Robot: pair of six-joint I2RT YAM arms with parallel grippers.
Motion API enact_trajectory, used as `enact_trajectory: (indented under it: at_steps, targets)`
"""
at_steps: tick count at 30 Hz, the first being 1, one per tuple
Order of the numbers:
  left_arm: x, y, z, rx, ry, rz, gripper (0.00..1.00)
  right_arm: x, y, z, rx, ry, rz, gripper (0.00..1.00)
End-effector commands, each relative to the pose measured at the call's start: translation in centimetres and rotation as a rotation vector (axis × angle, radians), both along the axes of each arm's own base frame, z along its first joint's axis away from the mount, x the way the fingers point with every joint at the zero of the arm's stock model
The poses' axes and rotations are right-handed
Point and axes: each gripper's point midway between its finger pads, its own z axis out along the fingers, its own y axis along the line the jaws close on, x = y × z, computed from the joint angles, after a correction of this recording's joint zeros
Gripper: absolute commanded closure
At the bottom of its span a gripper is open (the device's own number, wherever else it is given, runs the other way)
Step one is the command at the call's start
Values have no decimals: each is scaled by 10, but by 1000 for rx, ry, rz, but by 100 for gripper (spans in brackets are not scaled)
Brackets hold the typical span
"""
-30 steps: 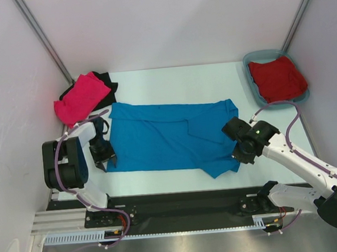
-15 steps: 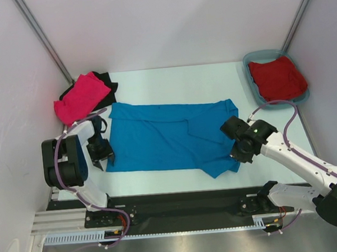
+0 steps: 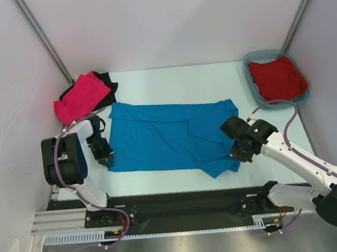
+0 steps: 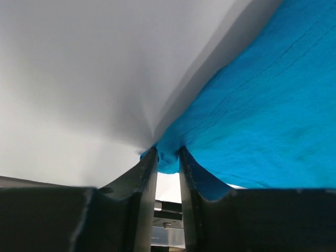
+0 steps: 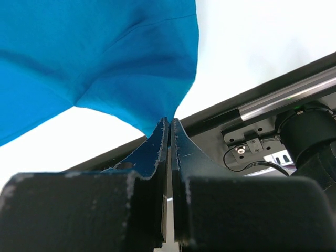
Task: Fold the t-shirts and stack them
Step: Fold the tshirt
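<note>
The bright blue t-shirt (image 3: 169, 137) (image 4: 262, 105) (image 5: 105, 52) lies spread flat across the middle of the white table. At its near left corner, my left gripper (image 3: 108, 159) (image 4: 168, 157) is closing its jaws on a bunched bit of the blue cloth. At the near right end, my right gripper (image 3: 239, 154) (image 5: 170, 123) is shut on a pinched point of the same shirt's edge, which it lifts slightly. A hot pink t-shirt (image 3: 82, 97) lies folded on a black t-shirt (image 3: 109, 84) at the back left. A dark red t-shirt (image 3: 277, 78) sits in the tub.
The teal plastic tub (image 3: 251, 60) stands at the back right corner. White walls close in the table on the left, back and right. The black base rail (image 3: 182, 210) (image 5: 273, 100) runs along the near edge, just beyond the right gripper.
The left gripper's jaws have narrowed onto the blue shirt's near left corner. The right gripper has shifted a little to the left, still holding the cloth.
</note>
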Motion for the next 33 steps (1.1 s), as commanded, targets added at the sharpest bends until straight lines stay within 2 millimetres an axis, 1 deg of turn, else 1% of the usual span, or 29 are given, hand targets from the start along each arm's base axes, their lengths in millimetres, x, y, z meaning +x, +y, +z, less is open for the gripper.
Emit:
enact_trajectory:
  at_steps: [1, 4, 5, 8, 13, 16, 19, 20, 22, 23, 25, 26, 29, 33]
  targets:
    - [6, 7, -7, 18, -19, -11, 75, 7, 3, 12, 14, -38, -2, 100]
    - [5, 6, -7, 15, -18, -13, 83, 7, 3, 12, 10, -37, -1, 100]
    - [5, 6, -7, 17, -19, -13, 88, 7, 3, 12, 12, -39, 2, 100]
    - [5, 6, -5, 16, -24, -14, 100, 7, 4, 12, 12, -38, 3, 100]
    - [9, 5, 3, 10, -48, -17, 100, 11, 7, 14, 27, -54, 21, 100]
    - [17, 0, 11, -22, -75, -7, 100, 16, 11, 13, 35, -59, 39, 100]
    - [31, -3, 21, -43, -109, 1, 100, 19, 13, 10, 29, -45, 68, 100]
    - [40, -3, 27, -45, -131, 0, 100, 24, 15, 12, 33, -57, 79, 100]
    - [46, -4, 32, -54, -140, 6, 100, 31, 15, 11, 8, -51, 104, 100]
    - [55, -4, 39, -56, -163, 7, 100, 36, 14, 13, 7, -57, 106, 100]
    - [61, -4, 42, -60, -170, 13, 100, 45, 15, 14, -3, -66, 133, 100]
    - [68, -4, 47, -62, -187, 14, 100, 48, 15, 12, -12, -58, 137, 100]
    - [79, -4, 50, -69, -200, 18, 100, 61, 14, 16, -17, -75, 151, 100]
    - [84, -4, 49, -72, -194, 21, 100, 72, 13, 12, -11, -61, 156, 100]
